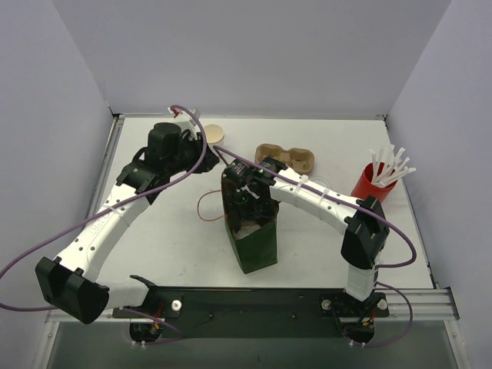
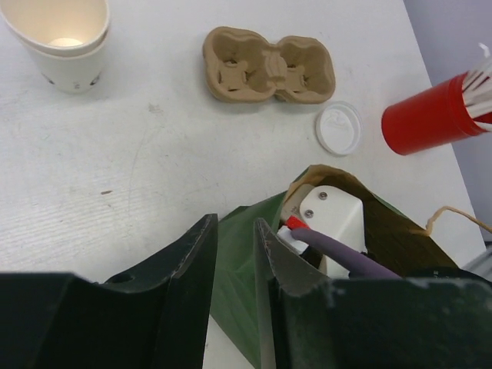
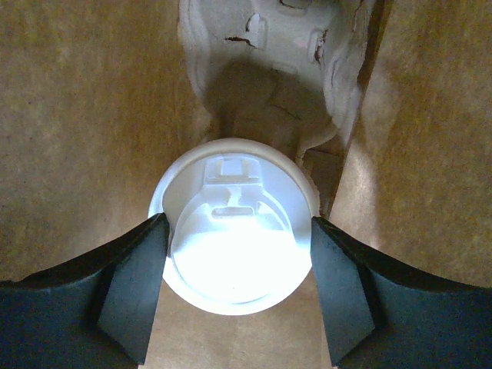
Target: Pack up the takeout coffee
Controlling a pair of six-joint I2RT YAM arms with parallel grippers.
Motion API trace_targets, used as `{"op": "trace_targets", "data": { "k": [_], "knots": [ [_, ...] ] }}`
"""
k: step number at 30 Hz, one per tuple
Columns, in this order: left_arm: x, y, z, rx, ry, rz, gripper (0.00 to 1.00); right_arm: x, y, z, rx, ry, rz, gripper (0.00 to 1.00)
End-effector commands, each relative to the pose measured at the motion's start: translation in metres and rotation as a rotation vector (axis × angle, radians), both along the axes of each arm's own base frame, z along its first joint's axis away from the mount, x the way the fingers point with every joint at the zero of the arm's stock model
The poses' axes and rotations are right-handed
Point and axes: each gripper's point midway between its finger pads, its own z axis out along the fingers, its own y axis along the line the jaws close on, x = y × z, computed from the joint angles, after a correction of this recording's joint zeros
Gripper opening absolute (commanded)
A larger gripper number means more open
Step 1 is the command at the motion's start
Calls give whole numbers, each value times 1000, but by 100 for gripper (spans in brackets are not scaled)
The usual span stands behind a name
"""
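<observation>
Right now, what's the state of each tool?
Left tool: open, empty.
Right tool: closed on the takeout coffee, inside the bag.

Paper bag (image 3: 69, 115) is matt, fibrous brown kraft paper on the inside. The takeout coffee (image 3: 231, 238) has a smooth, slightly glossy white plastic top. Cup carrier (image 2: 269, 65) is rough moulded pulp cardboard, red cup (image 2: 427, 115) smooth and shiny, table (image 2: 115, 169) matt white, faintly scuffed.
</observation>
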Motion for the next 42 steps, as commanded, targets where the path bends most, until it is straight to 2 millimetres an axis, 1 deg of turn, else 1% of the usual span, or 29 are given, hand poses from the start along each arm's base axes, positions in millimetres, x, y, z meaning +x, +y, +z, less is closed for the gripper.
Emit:
{"op": "trace_targets", "data": {
  "k": [1, 3, 6, 11, 13, 14, 15, 18, 19, 20, 23, 29, 30, 31, 32, 35, 37, 40, 42],
  "knots": [
    [-14, -25, 23, -55, -20, -212, 34, -20, -27, -14, -128, 70, 12, 33],
    [-22, -30, 24, -77, -7, -265, 34, -20, -26, -12, -123, 65, 10, 33],
    [-26, -30, 22, -81, 13, -286, 35, -19, -26, -12, -121, 62, 3, 33],
    [-31, -27, 12, -26, 56, -319, 35, -19, -27, -13, -120, 58, 0, 33],
    [-30, -26, 13, -4, 47, -331, 35, -19, -28, -13, -119, 58, -6, 33],
    [-31, -25, 10, 10, 65, -333, 35, -19, -27, -13, -118, 56, -3, 33],
    [-28, -24, 10, 22, 66, -328, 34, -19, -27, -13, -116, 56, -5, 33],
    [-23, -18, 0, 84, 87, -314, 34, -19, -27, -13, -111, 55, -8, 33],
    [-22, -18, 3, 91, 82, -314, 34, -19, -26, -12, -110, 54, -6, 33],
    [-22, -17, 2, 100, 86, -310, 34, -19, -27, -13, -113, 56, -8, 33],
    [-24, -21, 0, 89, 94, -334, 34, -19, -26, -13, -110, 54, -6, 33],
    [-32, -30, -13, 24, 138, -370, 35, -19, -27, -12, -109, 48, -10, 33],
    [-34, -32, -12, 2, 146, -367, 36, -19, -27, -12, -107, 47, -13, 33],
    [-35, -33, -12, -12, 149, -369, 40, -19, -27, -12, -107, 47, -13, 33],
    [-35, -36, -8, -33, 136, -372, 40, -19, -27, -12, -107, 45, -12, 33],
    [-35, -38, -6, -63, 138, -366, 42, -19, -27, -12, -104, 42, -15, 33],
    [-34, -36, -9, -50, 144, -353, 42, -19, -27, -12, -102, 41, -17, 33],
    [-31, -27, -18, 0, 153, -306, 37, -18, -28, -11, -102, 36, -22, 33],
    [-28, -21, -20, 29, 143, -276, 28, -18, -27, -11, -100, 33, -24, 33]
  ]
}}
